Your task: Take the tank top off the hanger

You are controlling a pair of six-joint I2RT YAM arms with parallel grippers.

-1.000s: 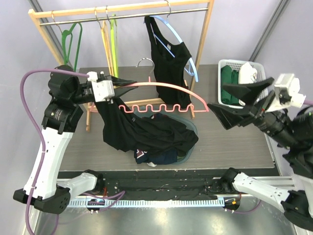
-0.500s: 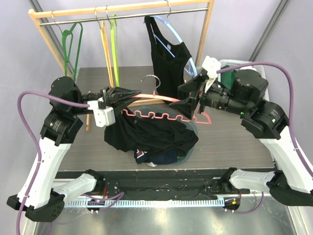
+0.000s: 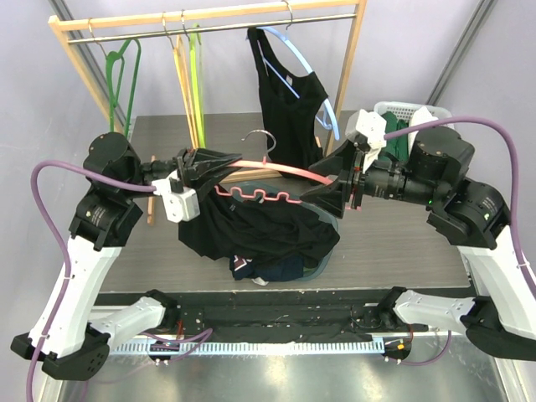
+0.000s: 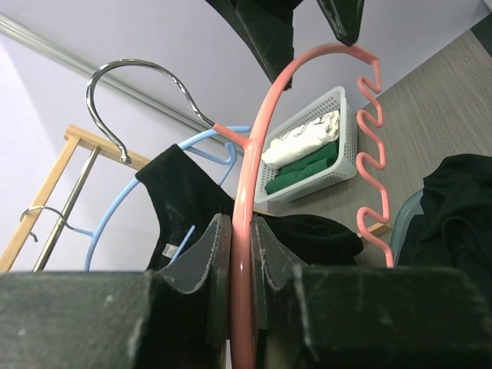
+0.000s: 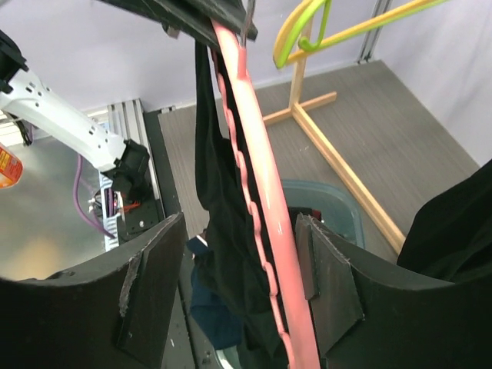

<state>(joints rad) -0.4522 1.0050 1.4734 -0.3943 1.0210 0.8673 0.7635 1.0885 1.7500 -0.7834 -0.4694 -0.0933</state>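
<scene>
Astride the hanger [image 3: 276, 169], your right gripper [image 3: 314, 184] has just arrived, jaws apart; left gripper [image 3: 222, 161] clamps it; strip the top [image 3: 251, 228] next.

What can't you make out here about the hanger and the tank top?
- Top view: the pink hanger's right end, and any strap there, sits behind the right gripper.
- Top view: the black tank top covers most of the bin's contents.
- Right wrist view: the hanger's near end runs off the bottom edge.
- Left wrist view: the left gripper's own fingers block the hanger below the grip.
</scene>
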